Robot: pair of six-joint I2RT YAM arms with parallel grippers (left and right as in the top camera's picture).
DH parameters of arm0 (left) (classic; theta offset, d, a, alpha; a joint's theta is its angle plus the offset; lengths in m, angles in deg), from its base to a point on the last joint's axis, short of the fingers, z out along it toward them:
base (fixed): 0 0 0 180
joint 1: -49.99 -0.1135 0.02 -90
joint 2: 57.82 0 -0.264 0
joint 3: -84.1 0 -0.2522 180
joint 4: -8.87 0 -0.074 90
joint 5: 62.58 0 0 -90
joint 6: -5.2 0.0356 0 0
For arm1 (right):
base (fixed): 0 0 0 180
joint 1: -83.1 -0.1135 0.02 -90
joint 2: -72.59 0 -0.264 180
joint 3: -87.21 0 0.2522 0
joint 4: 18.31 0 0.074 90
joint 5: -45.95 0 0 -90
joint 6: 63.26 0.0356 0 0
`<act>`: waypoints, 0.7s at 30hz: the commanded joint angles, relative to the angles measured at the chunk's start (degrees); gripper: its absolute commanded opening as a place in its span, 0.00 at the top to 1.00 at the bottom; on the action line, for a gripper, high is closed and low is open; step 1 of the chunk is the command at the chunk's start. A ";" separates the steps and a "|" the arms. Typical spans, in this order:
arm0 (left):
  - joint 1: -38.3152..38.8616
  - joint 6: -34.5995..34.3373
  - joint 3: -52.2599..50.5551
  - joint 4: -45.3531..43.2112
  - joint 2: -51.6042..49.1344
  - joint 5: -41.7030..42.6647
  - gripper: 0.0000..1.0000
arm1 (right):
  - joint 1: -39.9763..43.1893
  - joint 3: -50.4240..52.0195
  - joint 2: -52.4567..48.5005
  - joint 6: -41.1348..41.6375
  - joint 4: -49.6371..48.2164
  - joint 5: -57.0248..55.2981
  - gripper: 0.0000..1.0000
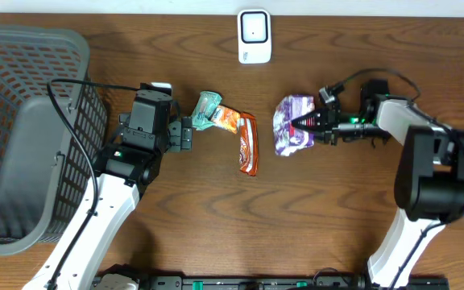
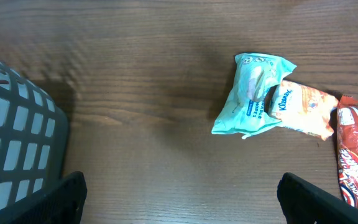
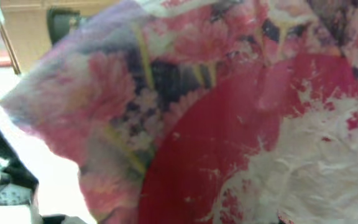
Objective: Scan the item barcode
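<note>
**Soft floral packet pinched at its right edge, barcode not in sight**

My right hand is pinching the floral packet by its right edge, right of centre in the overhead view. My wrist camera is filled by the wrapper, so I can't see my fingers there. The overhead shows them closed over the packet's rim. I can't tell whether its far side rests on the table or hangs just clear.

I judge the packet light and limp. It is a crinkled film wrap that will sag and fold away from my grip, and the glossy surface may slip. A hold on the sealed edge looks safest, with my fingers clear of whichever face carries the code. It needs to be kept fairly flat so the scanner, at top centre, can read it.

Its colours are purple and pink, with flower prints, a large red patch and white splashes, and creases all over. No barcode shows in any view.

My left hand is spread wide and empty, left of centre. It points at a teal packet that touches an orange tissue pack, with a red bar wrapper just beside them. A grey basket fills the left edge.
</note>
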 commanded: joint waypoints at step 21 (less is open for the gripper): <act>-0.15 -0.55 0.09 0.15 -0.02 -0.15 0.02 | 2.01 -15.89 14.62 3.26 20.15 -56.02 0.23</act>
